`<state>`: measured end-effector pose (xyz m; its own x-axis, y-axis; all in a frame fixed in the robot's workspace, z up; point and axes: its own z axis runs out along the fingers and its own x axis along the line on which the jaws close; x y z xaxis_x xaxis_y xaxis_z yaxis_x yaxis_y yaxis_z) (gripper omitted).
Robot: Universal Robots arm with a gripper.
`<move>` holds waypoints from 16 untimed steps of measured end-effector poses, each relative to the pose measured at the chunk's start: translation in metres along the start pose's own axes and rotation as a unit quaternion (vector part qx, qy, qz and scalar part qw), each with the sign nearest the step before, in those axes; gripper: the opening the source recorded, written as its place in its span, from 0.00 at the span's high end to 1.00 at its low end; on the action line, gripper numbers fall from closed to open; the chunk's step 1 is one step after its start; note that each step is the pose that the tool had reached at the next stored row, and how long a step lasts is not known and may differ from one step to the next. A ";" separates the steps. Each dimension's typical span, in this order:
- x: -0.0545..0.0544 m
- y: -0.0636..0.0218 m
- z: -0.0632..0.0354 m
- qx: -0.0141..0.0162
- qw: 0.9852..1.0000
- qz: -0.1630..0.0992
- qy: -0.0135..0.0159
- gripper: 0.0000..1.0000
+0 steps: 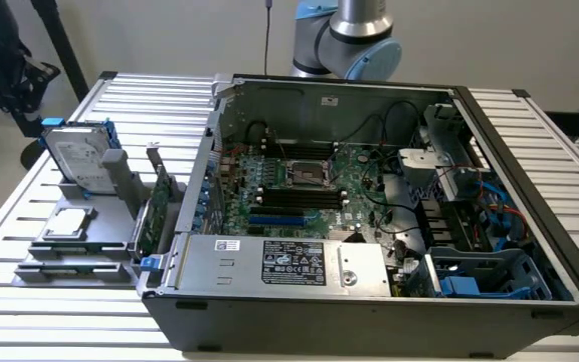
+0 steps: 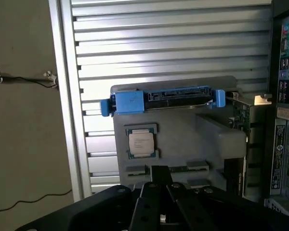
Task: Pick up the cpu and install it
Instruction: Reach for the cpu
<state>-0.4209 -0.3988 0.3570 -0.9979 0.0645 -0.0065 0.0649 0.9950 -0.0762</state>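
Silver-topped cpu (image 2: 141,143) lies in a grey holder (image 2: 192,144) ahead of the hand (image 2: 160,175), which is clenched on nothing.

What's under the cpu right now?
The cpu lies flat in a square recess of the grey parts holder, which stands on the slatted table. The recess floor and the chip's underside are covered by the chip itself.
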 end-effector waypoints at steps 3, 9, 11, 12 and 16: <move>0.004 0.0000 0.0031 0.000 1.000 -0.008 0.000 0.89; 0.006 0.0003 0.0091 0.000 0.999 -0.043 -0.002 0.89; 0.007 0.0004 0.0110 0.000 0.998 -0.055 -0.003 0.89; 0.007 0.0004 0.0118 0.000 0.998 -0.061 -0.003 0.89; 0.010 0.0004 0.0142 0.000 0.997 -0.072 -0.003 0.89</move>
<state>-0.4312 -0.3989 0.3427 -0.9968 -0.0795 -0.0007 -0.0792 0.9939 -0.0764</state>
